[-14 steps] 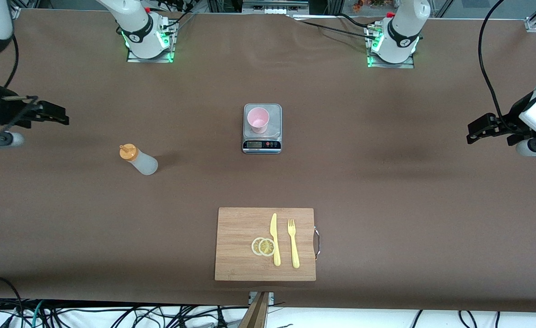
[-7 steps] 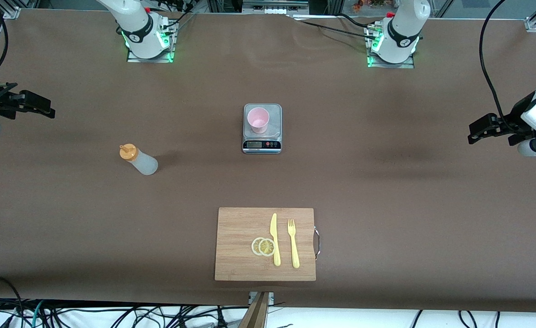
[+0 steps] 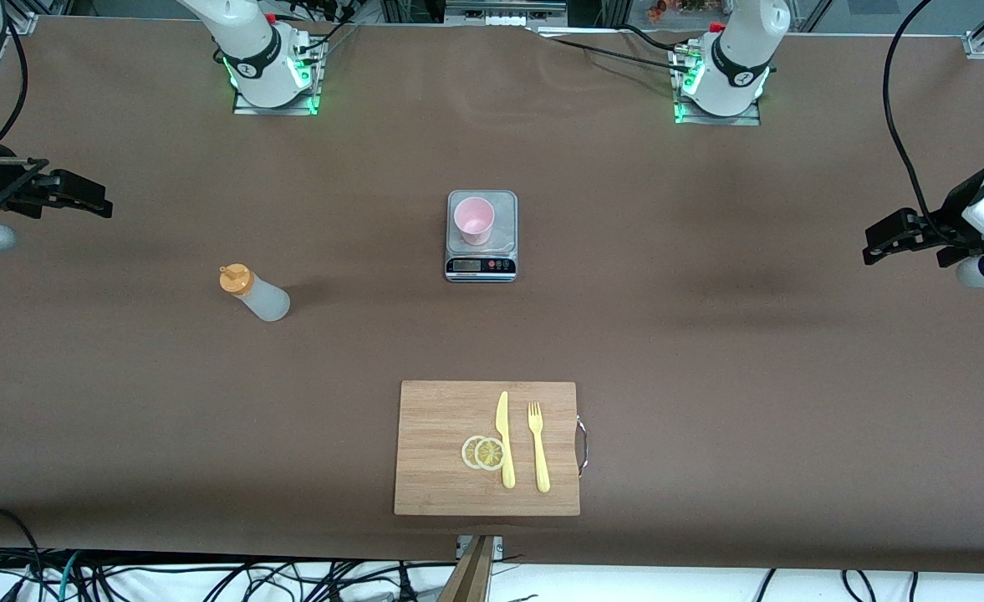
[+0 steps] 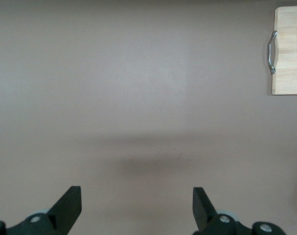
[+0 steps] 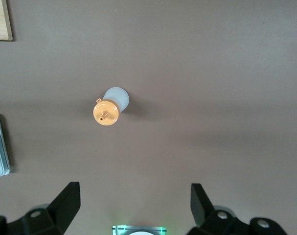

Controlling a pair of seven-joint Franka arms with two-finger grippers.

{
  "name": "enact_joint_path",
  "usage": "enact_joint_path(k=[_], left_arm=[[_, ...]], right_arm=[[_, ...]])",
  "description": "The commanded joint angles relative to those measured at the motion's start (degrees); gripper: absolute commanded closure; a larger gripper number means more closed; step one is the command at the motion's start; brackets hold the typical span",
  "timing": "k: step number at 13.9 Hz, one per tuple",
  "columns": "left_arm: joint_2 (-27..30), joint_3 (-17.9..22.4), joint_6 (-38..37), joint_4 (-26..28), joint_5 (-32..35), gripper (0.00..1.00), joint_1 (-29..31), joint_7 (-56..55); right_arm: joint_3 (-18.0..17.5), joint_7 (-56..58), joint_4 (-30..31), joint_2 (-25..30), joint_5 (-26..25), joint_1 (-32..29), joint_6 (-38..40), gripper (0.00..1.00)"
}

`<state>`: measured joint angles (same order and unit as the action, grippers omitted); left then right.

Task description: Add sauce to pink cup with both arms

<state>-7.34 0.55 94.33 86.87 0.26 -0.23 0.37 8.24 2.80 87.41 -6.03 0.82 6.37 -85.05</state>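
The left gripper point(image 4: 137, 208) had its two black fingers point(image 4: 70, 205) spread wide with nothing between them, and below them lay only bare brown table cover point(image 4: 138, 98). In the front view that left gripper point(image 3: 876, 242) hung in the air over the table's edge at the left arm's end, well apart from every object. The right gripper point(image 5: 135, 205) also had its fingers point(image 5: 69, 201) wide apart and empty. In the front view the right gripper point(image 3: 94, 201) was up over the right arm's end of the table, with open cover under it.

The sauce bottle point(image 3: 255, 293) stood on the table cover at the right arm's end, its orange nozzle cap point(image 3: 235, 278) on top; the right wrist view looked down onto that cap point(image 5: 106, 112) with the whitish body showing past it. The bottle was well apart from both grippers. The pink cup point(image 3: 474, 220) stood upright on the platform of a small digital kitchen scale point(image 3: 481, 266) near the middle of the table, between the two arm bases and nearer to the front camera than they were.

Nearer still to the front camera lay a wooden cutting board point(image 3: 433, 418) with a metal handle point(image 3: 582, 447) on the side toward the left arm's end. On it rested two lemon slices point(image 3: 483, 452), overlapping, touching a yellow plastic knife point(image 3: 504, 439), and just beside the knife a yellow plastic fork point(image 3: 538, 447).
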Motion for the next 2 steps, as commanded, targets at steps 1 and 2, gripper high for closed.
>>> enact_joint_path(k=[1, 2], left_arm=[[-0.48, -0.38, -1.08, -1.53, 1.15, 0.0, 0.41, 1.04], [-0.48, -0.38, -1.08, -1.53, 1.15, 0.0, 0.41, 0.95]], right_arm=[[-0.33, -0.69, -0.13, 0.32, -0.91, -0.13, -0.2, 0.0], [-0.33, -0.69, -0.05, 0.23, -0.99, -0.13, -0.2, 0.0]])
